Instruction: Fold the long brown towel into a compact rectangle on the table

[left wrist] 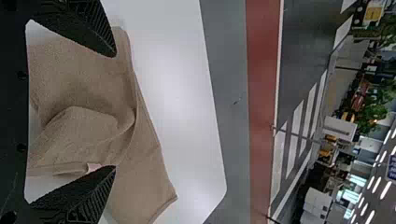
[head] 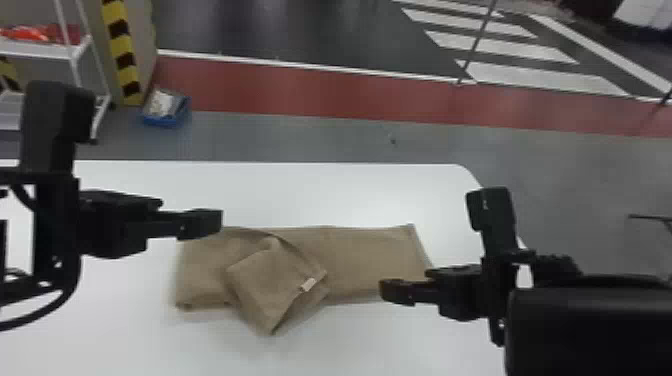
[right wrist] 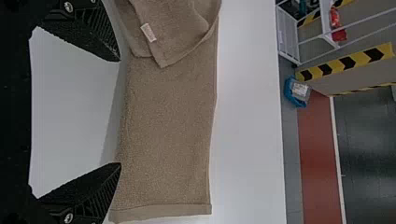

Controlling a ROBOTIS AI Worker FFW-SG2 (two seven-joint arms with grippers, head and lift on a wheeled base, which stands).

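A: Biggest first. Got the table (head: 350, 192)?
B: Yep, white, under the lot. Towel (head: 365, 260) on top, long axis running left to right, roughly along the far edge.
A: Lying flat?
B: Only at the right end. Left of middle, covered by a twisted flap (head: 265, 282), with a corner poking out past the near long edge.
A: Closest to which gripper?
B: Probably the right gripper. From the left one, go right and a bit nearer for the flap. For the right gripper (right wrist: 120, 112), flat end close by, just beyond the near long edge; flap off to the left.
A: Holding anything?
B: Nope, both empty, both spread wide.
A: Next call?
B: Looks part folded, skewed. Likely square the flap to the long axis first, left side leading, then swing the flat end leftward over the top. Careful with a deep pinch: might drag the under layer and skew the strip.
A: Smallest bit?
B: Tag (head: 308, 285), pale, on the flap's right-hand side. Handy for judging the twist.
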